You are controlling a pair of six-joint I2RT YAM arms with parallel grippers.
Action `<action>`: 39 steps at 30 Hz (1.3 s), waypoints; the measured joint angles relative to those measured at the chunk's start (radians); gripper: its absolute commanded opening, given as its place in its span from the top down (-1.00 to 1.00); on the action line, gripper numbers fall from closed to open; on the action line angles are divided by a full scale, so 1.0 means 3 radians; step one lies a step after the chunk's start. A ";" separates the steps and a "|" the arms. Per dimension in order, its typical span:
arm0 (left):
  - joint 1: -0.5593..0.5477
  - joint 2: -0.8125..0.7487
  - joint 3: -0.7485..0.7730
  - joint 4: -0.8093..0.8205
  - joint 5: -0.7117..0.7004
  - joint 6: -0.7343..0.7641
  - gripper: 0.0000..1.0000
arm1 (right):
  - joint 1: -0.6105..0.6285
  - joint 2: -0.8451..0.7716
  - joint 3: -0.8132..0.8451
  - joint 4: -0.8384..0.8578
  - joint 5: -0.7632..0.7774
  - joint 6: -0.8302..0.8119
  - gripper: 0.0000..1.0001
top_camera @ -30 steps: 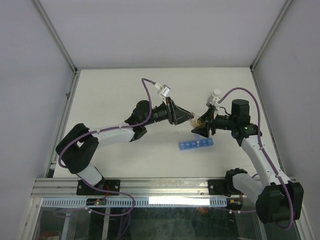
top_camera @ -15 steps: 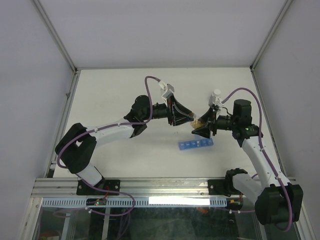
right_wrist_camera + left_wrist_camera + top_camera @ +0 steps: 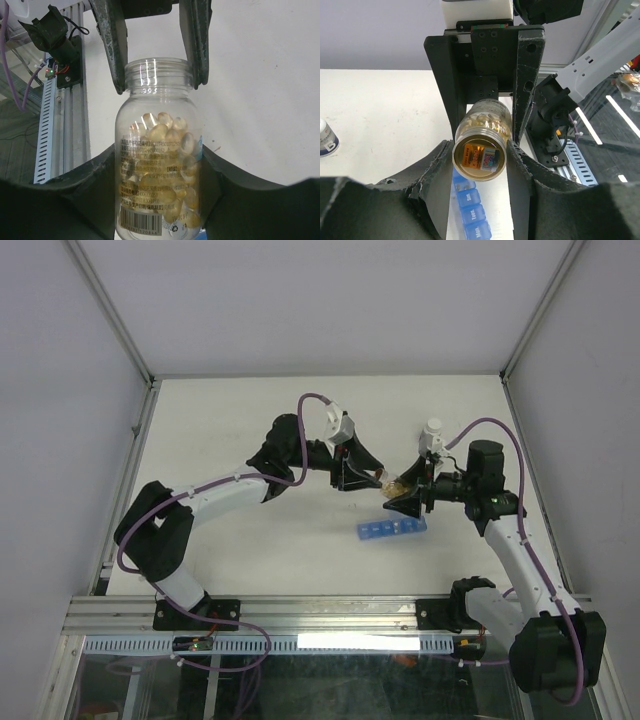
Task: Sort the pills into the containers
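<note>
White table; organizer lies beneath jar gripped by right hand.

From above, the pill bottle is mostly hidden between the left tool and the right tool. The pills in it are too small to tell apart there.

The left wrist view shows only part of the blue pill organizer. The pill bottle covers its far end, and the bottom edge cuts off its near end. A white-capped bottle is cut by the left edge.

In the right wrist view, the pill bottle's base runs off the bottom. Its label print is too small to read.
</note>
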 measured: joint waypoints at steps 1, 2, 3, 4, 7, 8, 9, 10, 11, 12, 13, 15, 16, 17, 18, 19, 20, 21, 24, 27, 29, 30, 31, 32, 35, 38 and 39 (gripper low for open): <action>0.0005 0.0010 0.0023 -0.0015 0.0015 0.0004 0.13 | -0.0004 -0.0001 0.0000 0.0013 0.0001 0.0003 1.00; 0.0008 0.0018 0.0042 -0.0022 0.0024 0.0003 0.09 | -0.0008 -0.0003 0.0001 0.0028 0.0001 0.0006 1.00; 0.0008 0.0022 0.0051 -0.0023 0.0025 0.0003 0.03 | -0.0010 -0.0003 0.0001 0.0036 0.0000 0.0006 1.00; 0.0008 0.0023 0.0055 -0.0020 0.0023 -0.0009 -0.02 | -0.0011 -0.0004 0.0001 0.0042 -0.0005 0.0006 1.00; 0.0006 0.0029 0.0053 -0.0019 0.0010 -0.0064 -0.21 | -0.0013 -0.0018 0.0001 0.0098 -0.0024 0.0009 1.00; 0.0006 0.0029 0.0050 -0.0015 -0.0006 -0.0088 -0.28 | -0.0013 -0.0027 0.0001 0.0118 -0.0027 0.0009 1.00; 0.0006 0.0029 0.0041 -0.0003 -0.0020 -0.0108 -0.35 | -0.0013 -0.0033 0.0001 0.0139 -0.0032 0.0009 1.00; 0.0006 0.0029 0.0024 0.0037 -0.0029 -0.0140 -0.42 | -0.0013 -0.0034 0.0001 0.0151 -0.0037 0.0008 1.00; 0.0006 0.0029 0.0006 0.0081 -0.0039 -0.0174 -0.48 | -0.0013 -0.0036 0.0001 0.0164 -0.0038 0.0009 1.00; 0.0006 0.0029 -0.0011 0.0112 -0.0045 -0.0195 -0.55 | -0.0013 -0.0036 0.0001 0.0167 -0.0038 0.0009 1.00; 0.0006 0.0028 -0.0041 0.0165 -0.0058 -0.0234 -0.62 | -0.0013 -0.0036 0.0001 0.0165 -0.0038 0.0009 1.00; 0.0008 0.0017 -0.0094 0.0223 -0.0097 -0.0270 -0.80 | -0.0013 -0.0036 0.0001 0.0165 -0.0038 0.0008 1.00; 0.0008 0.0008 -0.0122 0.0245 -0.0113 -0.0275 -0.89 | -0.0013 -0.0036 0.0001 0.0167 -0.0038 0.0008 1.00; 0.0006 -0.0017 -0.0167 0.0261 -0.0127 -0.0282 -0.97 | -0.0013 -0.0036 0.0001 0.0165 -0.0039 0.0008 1.00; 0.0006 -0.0039 -0.0198 0.0262 -0.0142 -0.0275 -0.98 | -0.0013 -0.0036 0.0001 0.0165 -0.0039 0.0008 1.00; 0.0006 -0.0070 -0.0238 0.0263 -0.0179 -0.0268 -0.98 | -0.0013 -0.0036 0.0001 0.0167 -0.0041 0.0008 1.00; 0.0006 -0.0104 -0.0278 0.0261 -0.0216 -0.0263 -0.98 | -0.0013 -0.0036 0.0001 0.0165 -0.0042 0.0008 1.00; 0.0006 -0.0134 -0.0306 0.0259 -0.0244 -0.0258 -0.98 | -0.0013 -0.0036 0.0001 0.0165 -0.0043 0.0008 1.00; 0.0006 -0.0249 -0.0421 0.0264 -0.0387 -0.0252 -0.98 | -0.0013 -0.0036 0.0001 0.0165 -0.0050 0.0006 1.00; 0.0008 -0.0367 -0.0580 0.0327 -0.0542 -0.0268 -0.98 | -0.0013 -0.0036 0.0001 0.0164 -0.0050 -0.0003 1.00; 0.0010 -0.0451 -0.0702 0.0385 -0.0632 -0.0336 -0.98 | -0.0013 -0.0036 0.0001 0.0163 -0.0050 -0.0008 1.00; 0.0031 -0.0507 -0.0790 0.0437 -0.0687 -0.0415 -0.98 | -0.0013 -0.0036 0.0001 0.0163 -0.0050 -0.0009 1.00; 0.0033 -0.0554 -0.0846 0.0458 -0.0735 -0.0481 -0.98 | -0.0013 -0.0037 0.0001 0.0163 -0.0050 -0.0013 1.00; 0.0050 -0.0609 -0.0908 0.0476 -0.0777 -0.0593 -0.98 | -0.0014 -0.0036 0.0001 0.0163 -0.0051 -0.0018 1.00; 0.0072 -0.0772 -0.1001 0.0500 -0.0919 -0.0941 -0.94 | -0.0025 -0.0037 0.0001 0.0161 -0.0050 -0.0032 1.00; 0.0075 -0.0930 -0.1059 0.0553 -0.1108 -0.1312 -0.79 | -0.0028 -0.0036 0.0001 0.0161 -0.0050 -0.0037 1.00; 0.0074 -0.0982 -0.1073 0.0547 -0.1184 -0.1436 -0.75 | -0.0028 -0.0036 0.0001 0.0161 -0.0050 -0.0041 1.00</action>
